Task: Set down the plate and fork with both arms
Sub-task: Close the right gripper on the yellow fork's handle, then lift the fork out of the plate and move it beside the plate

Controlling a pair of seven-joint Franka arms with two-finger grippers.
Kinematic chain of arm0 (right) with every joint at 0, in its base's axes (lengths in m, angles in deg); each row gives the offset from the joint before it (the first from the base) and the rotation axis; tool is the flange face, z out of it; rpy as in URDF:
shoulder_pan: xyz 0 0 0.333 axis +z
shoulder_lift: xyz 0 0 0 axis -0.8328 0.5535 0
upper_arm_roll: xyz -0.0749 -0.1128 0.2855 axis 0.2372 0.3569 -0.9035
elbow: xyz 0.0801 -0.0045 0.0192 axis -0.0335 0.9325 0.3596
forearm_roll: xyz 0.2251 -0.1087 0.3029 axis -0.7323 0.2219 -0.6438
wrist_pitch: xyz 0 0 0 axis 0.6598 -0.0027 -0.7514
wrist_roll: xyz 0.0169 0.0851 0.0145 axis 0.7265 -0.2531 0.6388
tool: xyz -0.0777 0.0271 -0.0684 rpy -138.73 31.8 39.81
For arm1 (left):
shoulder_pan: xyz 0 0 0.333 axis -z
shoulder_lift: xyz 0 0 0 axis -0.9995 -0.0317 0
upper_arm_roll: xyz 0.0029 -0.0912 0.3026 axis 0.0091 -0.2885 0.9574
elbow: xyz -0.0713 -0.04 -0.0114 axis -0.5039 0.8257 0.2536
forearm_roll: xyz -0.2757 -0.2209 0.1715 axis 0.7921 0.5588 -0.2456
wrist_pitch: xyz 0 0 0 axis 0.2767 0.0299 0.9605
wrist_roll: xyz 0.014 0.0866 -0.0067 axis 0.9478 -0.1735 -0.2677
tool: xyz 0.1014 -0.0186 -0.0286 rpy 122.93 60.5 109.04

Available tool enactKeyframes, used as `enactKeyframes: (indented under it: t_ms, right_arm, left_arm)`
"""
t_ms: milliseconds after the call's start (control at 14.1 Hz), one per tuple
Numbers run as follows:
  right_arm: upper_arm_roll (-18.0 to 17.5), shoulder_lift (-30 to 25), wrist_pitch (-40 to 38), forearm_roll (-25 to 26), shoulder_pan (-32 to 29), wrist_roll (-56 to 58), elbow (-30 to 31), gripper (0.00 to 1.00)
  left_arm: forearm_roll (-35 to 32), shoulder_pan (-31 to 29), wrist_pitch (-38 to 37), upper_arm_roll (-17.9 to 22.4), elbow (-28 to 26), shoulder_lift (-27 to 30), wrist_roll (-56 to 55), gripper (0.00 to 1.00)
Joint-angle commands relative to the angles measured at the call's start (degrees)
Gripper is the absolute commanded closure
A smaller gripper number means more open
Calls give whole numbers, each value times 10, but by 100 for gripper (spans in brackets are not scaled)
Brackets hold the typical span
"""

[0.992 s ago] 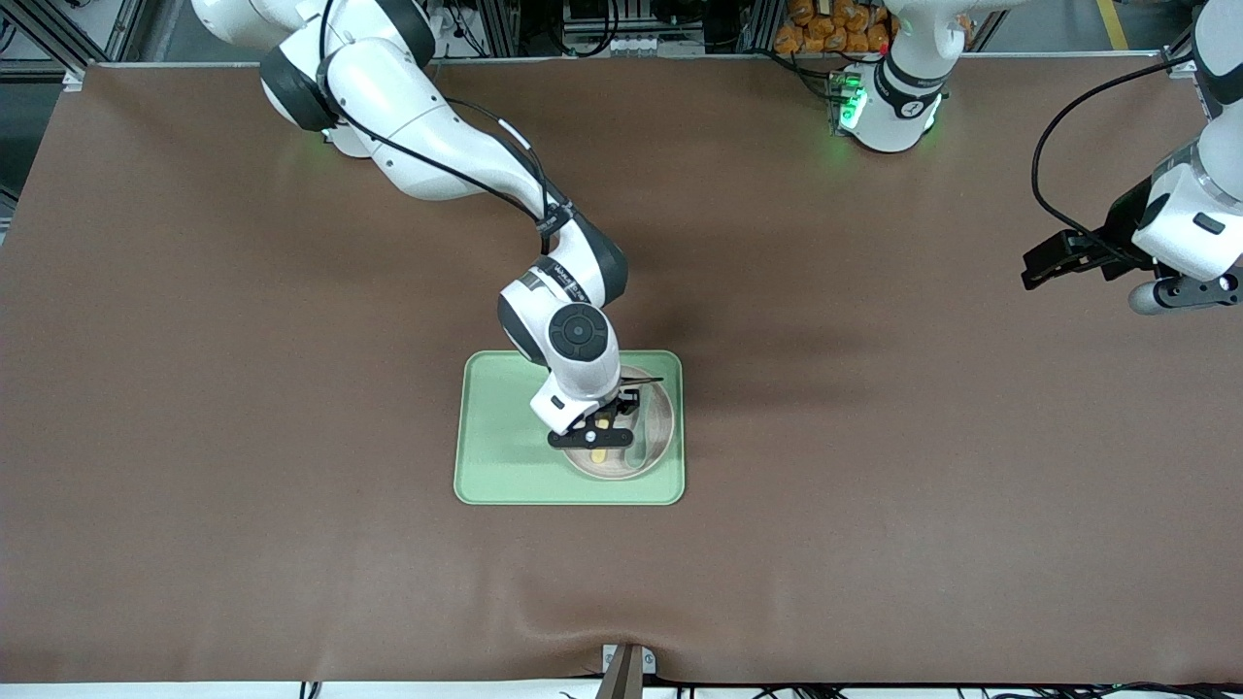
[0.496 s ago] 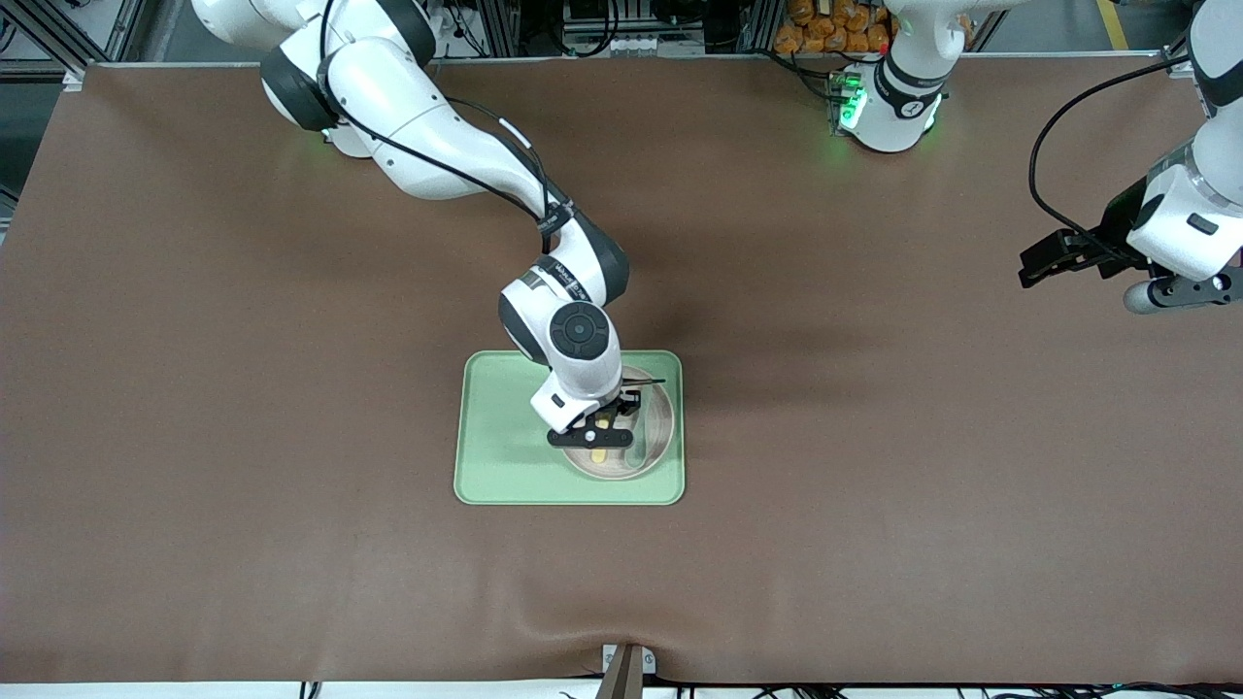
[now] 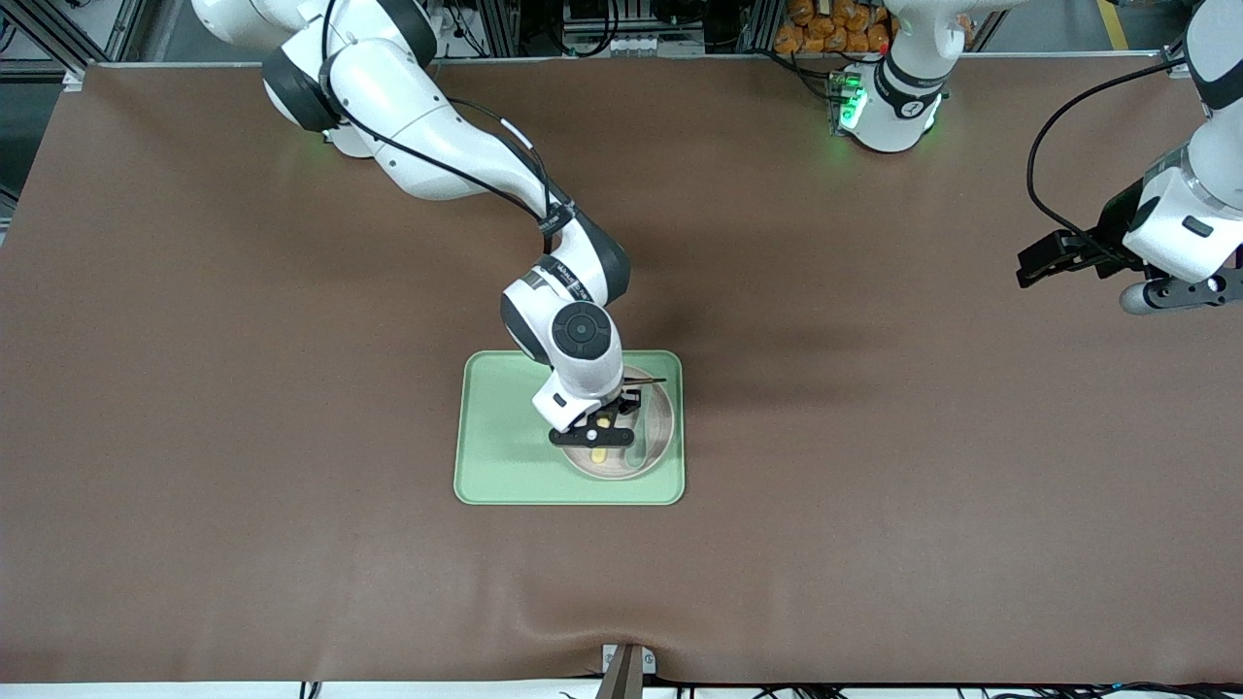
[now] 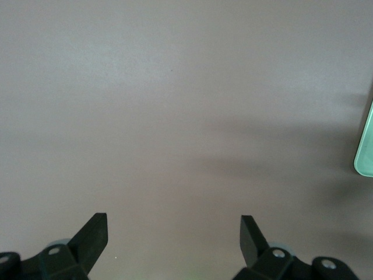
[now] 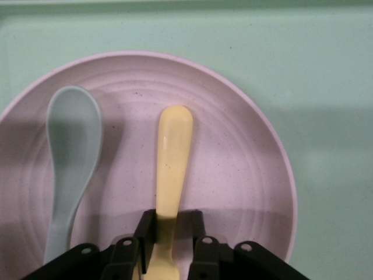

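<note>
The pale speckled plate (image 3: 662, 427) lies in the green tray (image 3: 505, 437), at the tray's end toward the left arm. It fills much of the right wrist view (image 5: 233, 157). The pale yellow fork (image 5: 173, 157) lies in the plate beside a muted green spoon (image 5: 73, 151); its handle end shows in the front view (image 3: 599, 452). My right gripper (image 5: 169, 224) is low over the plate (image 3: 604, 424), its fingers closing around the fork. My left gripper (image 3: 1026, 267) hangs open and empty over bare table at the left arm's end (image 4: 173, 233).
The brown table cover (image 3: 291, 388) spreads all around the tray. A corner of the tray (image 4: 366, 151) shows at the edge of the left wrist view. The spoon also shows in the front view (image 3: 636, 456).
My left gripper has drifted slightly toward the tray. My right gripper and the fork have barely moved.
</note>
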Motion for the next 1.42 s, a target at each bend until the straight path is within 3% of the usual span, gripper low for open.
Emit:
enactKeyframes:
  t_ms: [0, 638, 1063, 1346]
  right_arm:
    - [2, 13, -2, 13, 6, -13, -18, 86]
    - [-5, -13, -23, 1, -10, -12, -25, 91]
    - [-8, -54, -49, -9, -74, 42, 2, 91]
    - [-21, -87, -45, -72, -124, 112, 53, 91]
  left_arm:
    - [9, -5, 6, -4, -17, 19, 0, 0]
    - [9, -2, 6, -4, -18, 19, -1, 0]
    - [9, -3, 7, -11, -18, 19, -3, 0]
    - [9, -5, 5, -11, -18, 28, -3, 0]
